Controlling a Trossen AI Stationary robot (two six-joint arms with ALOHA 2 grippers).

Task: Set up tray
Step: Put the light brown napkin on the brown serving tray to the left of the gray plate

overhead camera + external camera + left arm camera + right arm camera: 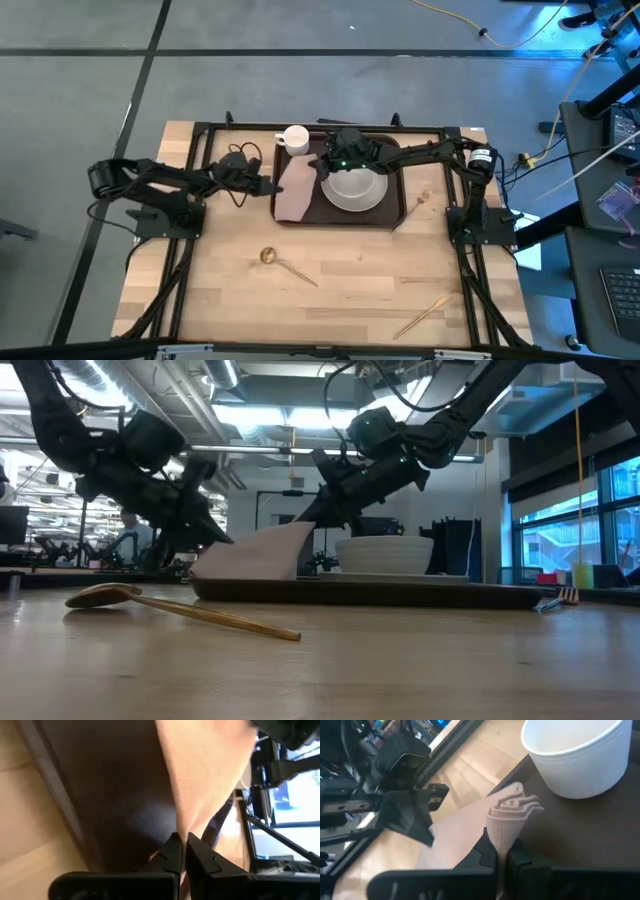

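The dark brown tray (390, 215) lies at the table's far middle. It holds a white bowl on a plate (352, 188) and a white cup (295, 137) at its far left corner. A tan-pink napkin (293, 192) covers the tray's left part and rises like a tent in the low view (255, 552). My left gripper (268, 186) is shut on the napkin's left side. My right gripper (322, 167) is shut on its far right corner, next to the bowl. My left gripper (182, 842) pinches the napkin's left edge (182, 826) between both fingers, coming nearly level from the table's left. The cloth rises away from the fingers over the tray floor. My right gripper (502, 851) pinches a bunched corner of several folds (512, 815), coming slanting from the right and above. That corner is lifted, while the napkin's near end (225, 572) rests on the tray.
A gold spoon (283, 263) lies on the wood near the table's middle. A gold fork (422, 315) lies toward the near right, and a small gold piece (422, 198) sits right of the tray. Black frame rails run along both sides of the table.
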